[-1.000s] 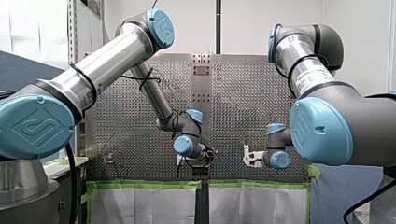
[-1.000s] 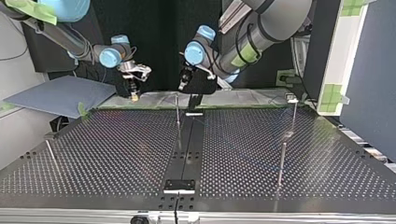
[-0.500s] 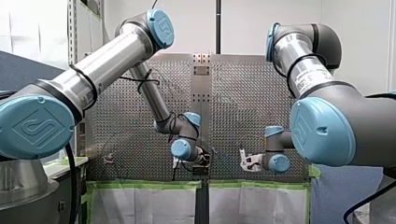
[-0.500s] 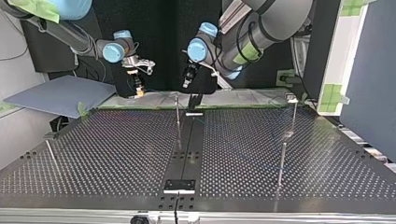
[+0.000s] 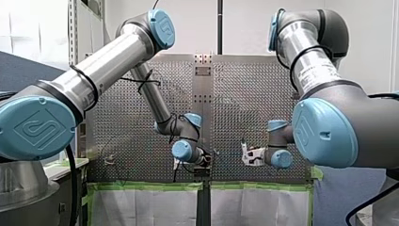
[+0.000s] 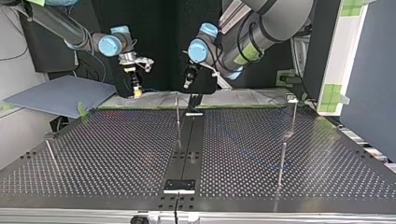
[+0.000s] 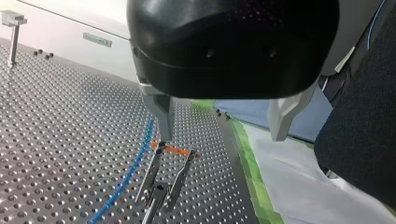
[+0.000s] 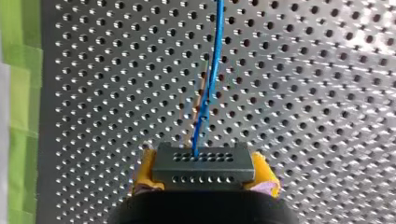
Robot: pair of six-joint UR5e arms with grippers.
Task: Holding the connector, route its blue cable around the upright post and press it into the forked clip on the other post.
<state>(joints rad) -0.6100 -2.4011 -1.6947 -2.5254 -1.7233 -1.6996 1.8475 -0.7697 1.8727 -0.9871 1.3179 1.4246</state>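
Nearby, forked clip (image 7: 159, 190) and blue cable (image 8: 212, 70).

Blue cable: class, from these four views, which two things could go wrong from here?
1. The blue cable runs beside the forked clip, not in it; my left gripper, open close by, might strike the prongs.
2. My right gripper grips the connector only by its ends; a taut cable could tug it loose.

Front, top views opposed across table (image 6: 116, 140), wrist views close
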